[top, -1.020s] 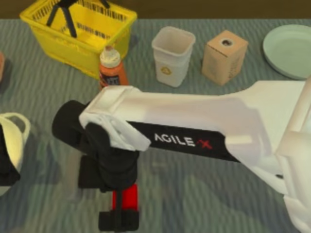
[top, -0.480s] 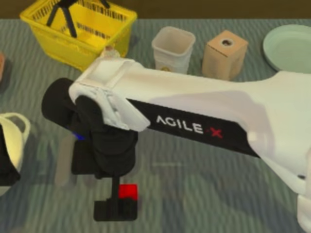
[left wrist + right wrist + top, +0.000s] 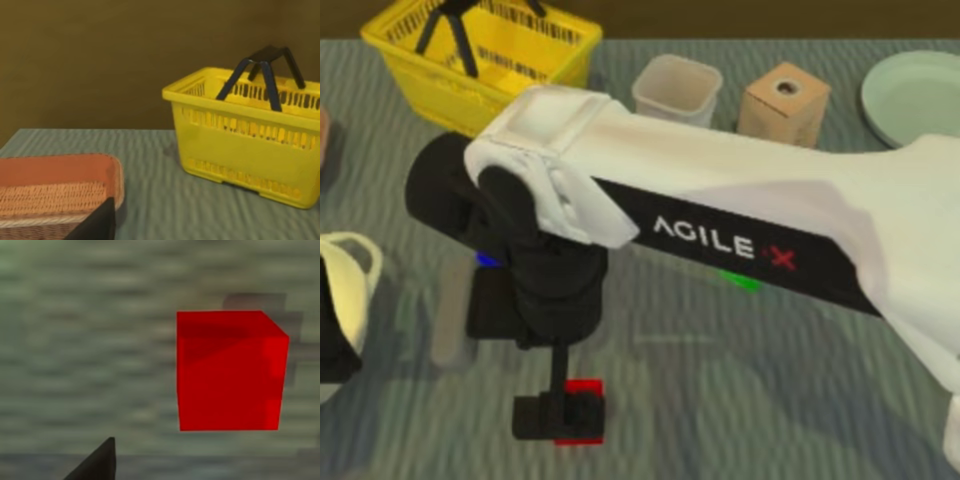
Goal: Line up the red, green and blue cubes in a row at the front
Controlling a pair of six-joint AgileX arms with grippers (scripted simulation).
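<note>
one red cube (image 3: 584,387) on the table at the front, right claw (image 3: 560,415) above it, grip state unclear

I count three cubes on the table: one red cube (image 3: 583,387), one green cube (image 3: 740,281) and one blue cube (image 3: 485,260), the last two mostly hidden under my arm. There are two baskets, one yellow basket (image 3: 410,50) and one woven basket (image 3: 60,197). I also see one white cup (image 3: 677,88), one cardboard box (image 3: 784,100) and one plate (image 3: 910,95).
</note>
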